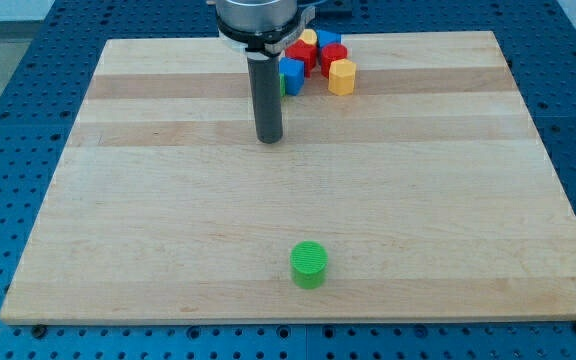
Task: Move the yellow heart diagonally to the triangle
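Rod, my tip (270,140), yellow heart (341,76) up-right

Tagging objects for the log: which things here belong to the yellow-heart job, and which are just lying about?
In the job:
my tip, just left and below the cluster at the view's top
yellow block, back of cluster; heart shape unclear
triangle: blue block, back of cluster

Lying about:
green cylinder, near the view's bottom
red blocks
blue cube
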Action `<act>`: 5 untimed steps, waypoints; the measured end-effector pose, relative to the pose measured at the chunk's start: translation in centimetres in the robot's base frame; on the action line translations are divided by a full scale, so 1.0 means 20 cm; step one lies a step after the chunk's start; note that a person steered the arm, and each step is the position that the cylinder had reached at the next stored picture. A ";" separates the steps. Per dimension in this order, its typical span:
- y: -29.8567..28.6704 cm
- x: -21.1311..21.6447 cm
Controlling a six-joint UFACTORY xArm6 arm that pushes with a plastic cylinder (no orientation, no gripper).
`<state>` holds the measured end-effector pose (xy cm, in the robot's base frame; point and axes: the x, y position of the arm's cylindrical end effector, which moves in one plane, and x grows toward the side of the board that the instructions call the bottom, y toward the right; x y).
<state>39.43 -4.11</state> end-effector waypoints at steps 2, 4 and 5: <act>-0.32 -0.11; -0.70 -0.45; -0.64 -1.01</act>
<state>19.20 -16.93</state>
